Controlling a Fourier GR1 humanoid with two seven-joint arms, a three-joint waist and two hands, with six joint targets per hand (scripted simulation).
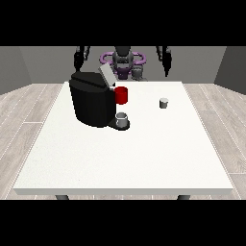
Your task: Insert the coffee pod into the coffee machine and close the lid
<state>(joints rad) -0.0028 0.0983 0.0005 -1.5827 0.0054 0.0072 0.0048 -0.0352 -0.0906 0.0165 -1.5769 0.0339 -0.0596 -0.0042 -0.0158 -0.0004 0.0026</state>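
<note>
White table (144, 158) fills the middle of the front view. Black coffee machine (91, 98) stands at about 10 o'clock from table centre, its grey lid (106, 76) tilted up and open. A red part (122, 95) sits on the machine's front, at 3 o'clock from the body. Below it, a small grey cup (122, 118) rests on the machine's base tray.

Coffee pod (164, 103), small and grey, stands alone on the table at roughly 2 o'clock from centre, well apart from the machine, at 3 o'clock from it.

Robot at 12 o'clock behind the far edge. Robot hand at the view's left (78, 60) hangs above and behind the machine, holding nothing; finger position cannot be told. Robot hand at the view's right (166, 62) hangs above the far edge, at 12 o'clock from the pod, well apart from it, holding nothing; fingers likewise unreadable.
</note>
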